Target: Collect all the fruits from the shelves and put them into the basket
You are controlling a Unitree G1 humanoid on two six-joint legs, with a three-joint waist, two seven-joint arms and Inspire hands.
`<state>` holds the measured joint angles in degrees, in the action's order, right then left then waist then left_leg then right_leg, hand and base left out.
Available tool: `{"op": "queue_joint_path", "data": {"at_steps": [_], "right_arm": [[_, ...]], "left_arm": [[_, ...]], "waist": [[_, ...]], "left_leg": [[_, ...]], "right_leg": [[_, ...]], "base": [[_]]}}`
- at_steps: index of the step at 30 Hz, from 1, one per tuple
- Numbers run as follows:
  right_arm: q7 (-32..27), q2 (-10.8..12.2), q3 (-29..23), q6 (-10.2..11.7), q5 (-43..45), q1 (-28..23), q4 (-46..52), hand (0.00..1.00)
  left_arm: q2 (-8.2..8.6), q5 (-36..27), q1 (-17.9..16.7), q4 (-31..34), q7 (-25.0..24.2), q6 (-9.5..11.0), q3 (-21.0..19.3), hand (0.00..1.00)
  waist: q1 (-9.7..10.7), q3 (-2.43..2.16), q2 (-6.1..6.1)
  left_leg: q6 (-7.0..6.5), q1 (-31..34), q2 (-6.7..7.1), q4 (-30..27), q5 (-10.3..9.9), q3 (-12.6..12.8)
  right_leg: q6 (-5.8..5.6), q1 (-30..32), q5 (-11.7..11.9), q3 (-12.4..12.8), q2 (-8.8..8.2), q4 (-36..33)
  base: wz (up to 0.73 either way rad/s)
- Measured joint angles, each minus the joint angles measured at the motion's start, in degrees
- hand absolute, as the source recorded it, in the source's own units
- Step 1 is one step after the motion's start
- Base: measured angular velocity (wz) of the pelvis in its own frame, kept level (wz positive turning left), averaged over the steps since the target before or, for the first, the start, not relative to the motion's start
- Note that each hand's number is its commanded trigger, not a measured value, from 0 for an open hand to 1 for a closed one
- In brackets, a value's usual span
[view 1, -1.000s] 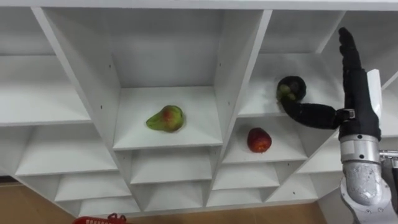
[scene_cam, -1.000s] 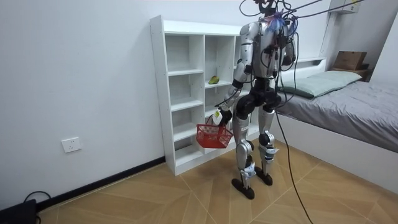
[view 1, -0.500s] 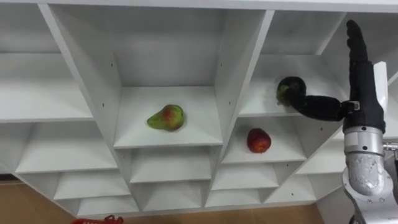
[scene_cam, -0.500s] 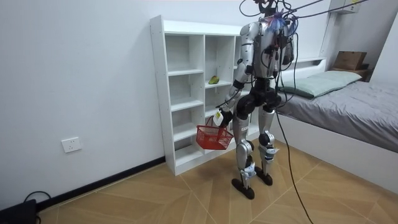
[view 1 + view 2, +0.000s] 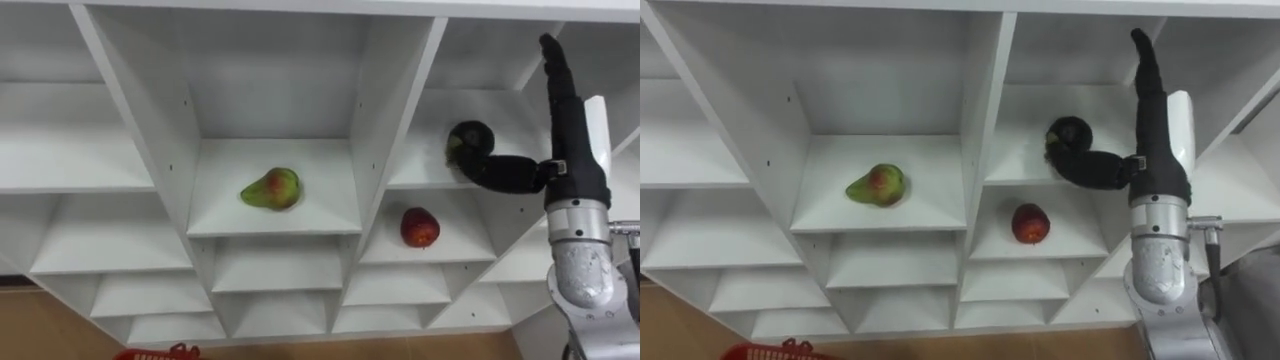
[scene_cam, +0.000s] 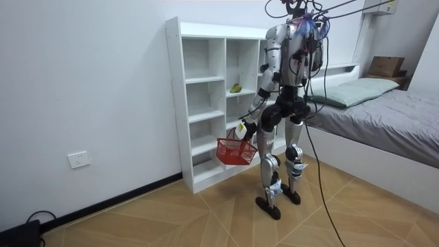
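Reaching to grasp, my right hand (image 5: 577, 172) is spread, thumb against the dark green round fruit (image 5: 468, 137) in the white wooden closet's (image 5: 396, 110) right compartment; next I'd curl the fingers shut.

We count three fruits in one white closet (image 5: 385, 110): one green-and-red pear (image 5: 270, 188); one red apple (image 5: 419, 227); one dark round fruit (image 5: 467, 138); beyond these we count one red basket (image 6: 233, 149); one bed (image 6: 391, 116); one wall socket (image 6: 80, 160).
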<state>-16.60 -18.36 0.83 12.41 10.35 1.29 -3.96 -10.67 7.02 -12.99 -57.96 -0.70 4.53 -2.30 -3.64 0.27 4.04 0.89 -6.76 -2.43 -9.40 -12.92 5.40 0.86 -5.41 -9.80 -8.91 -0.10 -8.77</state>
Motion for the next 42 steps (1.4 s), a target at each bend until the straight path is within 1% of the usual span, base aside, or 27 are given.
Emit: {"op": "queue_joint_path", "data": {"at_steps": [7, 11, 13, 16, 19, 23, 27, 32, 36, 39, 42], "right_arm": [[1.24, 0.00, 0.02, -0.11, 0.02, 0.88, 0.00, 0.00], [1.51, 0.00, 0.02, -1.42, 0.01, 0.88, 0.00, 0.00], [2.61, -0.01, 0.02, -1.95, 0.03, 0.95, 0.00, 0.00], [3.68, -0.01, 0.03, -2.06, 0.42, 1.04, 0.01, 0.00], [4.78, -0.02, 0.04, -2.06, 1.14, 1.26, 0.01, 0.00], [5.56, -0.02, 0.06, -2.05, 1.28, 2.37, 0.01, 0.00], [6.01, -0.01, 0.09, -2.05, 1.52, 2.45, 0.00, 0.00], [8.14, -0.03, 0.21, -2.05, 1.32, 2.45, -0.04, 0.00], [10.15, -0.03, 0.57, -2.39, 1.27, 3.35, -4.07, 0.00], [11.60, -0.04, 0.58, -2.72, 0.97, 3.43, -6.06, 0.00], [11.97, -0.13, 0.58, -3.27, 0.97, 3.45, -7.02, 0.00]], "left_arm": [[0.00, -0.07, -0.02, 0.00, -0.10, -0.35, -0.77, 1.00], [0.00, -0.07, -0.01, 0.03, -0.76, -0.42, -0.88, 1.00], [0.00, -0.06, 0.00, 0.24, -1.06, -0.46, -0.95, 1.00], [0.01, -0.07, 0.16, 0.76, -1.09, -0.46, -0.86, 1.00], [0.01, -0.07, 0.17, 1.06, -1.01, -0.45, -0.86, 1.00], [0.01, -0.06, 0.17, 1.15, -0.87, -0.41, -0.86, 1.00], [0.01, -0.02, 0.15, 1.19, -0.62, -0.38, -0.85, 1.00], [0.00, -0.07, -0.02, 1.83, 0.15, -0.36, -0.83, 1.00], [-0.10, -0.05, 0.32, 1.92, 0.11, -0.38, -0.78, 1.00], [-0.14, -0.07, 0.58, 1.80, 0.02, -0.40, -0.65, 1.00], [-0.28, -0.19, 0.77, 1.78, -0.03, -0.40, -0.64, 1.00]], "waist": [[-0.27, 0.07, 0.27], [-0.35, 0.08, 0.26], [-0.83, 0.14, 0.17], [-0.80, 0.14, 0.15], [-1.14, 0.13, 0.14], [-1.15, 0.11, -0.02], [-1.14, 0.05, -0.15], [-1.18, 0.11, -0.27], [-1.07, 0.05, -0.06], [-1.16, 0.23, -0.13], [-1.11, 0.39, 0.16]], "left_leg": [[0.01, 0.01, 0.02, -0.05, 0.01, -0.87], [0.01, 0.15, 0.05, -0.05, 0.01, -0.95], [0.00, 0.26, 0.08, -0.06, 0.02, -1.07], [-0.06, 0.50, 0.20, -0.18, 0.07, -1.44], [-0.06, 0.70, 0.20, -0.22, 0.08, -1.44], [-0.06, 1.05, 0.20, -0.26, 0.09, -1.53], [-0.06, 1.08, 0.20, -0.25, 0.09, -1.57], [-0.06, 1.05, 0.19, -0.25, 0.10, -1.57], [-0.06, 0.87, 0.24, -0.27, 0.14, -2.26], [-0.07, 0.42, 0.27, -0.23, 0.21, -2.26], [-0.02, 0.37, 0.26, -0.20, 0.35, -2.26]], "right_leg": [[0.00, -0.50, 0.00, -0.98, -0.07, 0.05], [0.00, -0.57, 0.00, -1.46, -0.16, 0.05], [0.00, -0.54, 0.00, -1.52, -0.19, 0.06], [-0.01, -0.35, -0.01, -2.00, -0.34, 0.05], [-0.01, -0.15, -0.01, -2.02, -0.33, 0.05], [-0.01, -0.07, -0.01, -2.09, -0.34, 0.05], [-0.01, -0.11, -0.01, -2.12, -0.34, 0.06], [-0.01, -0.12, 0.00, -2.08, -0.35, 0.06], [-0.01, -0.40, 0.00, -2.17, -0.36, 0.06], [-0.01, -0.58, 0.00, -2.24, -0.39, 0.06], [0.00, -0.63, 0.00, -2.33, -0.41, 0.03]], "base": [[0.06], [0.02], [0.00], [0.07], [0.00], [0.00], [0.00], [0.00], [0.03], [0.00], [0.00]]}}
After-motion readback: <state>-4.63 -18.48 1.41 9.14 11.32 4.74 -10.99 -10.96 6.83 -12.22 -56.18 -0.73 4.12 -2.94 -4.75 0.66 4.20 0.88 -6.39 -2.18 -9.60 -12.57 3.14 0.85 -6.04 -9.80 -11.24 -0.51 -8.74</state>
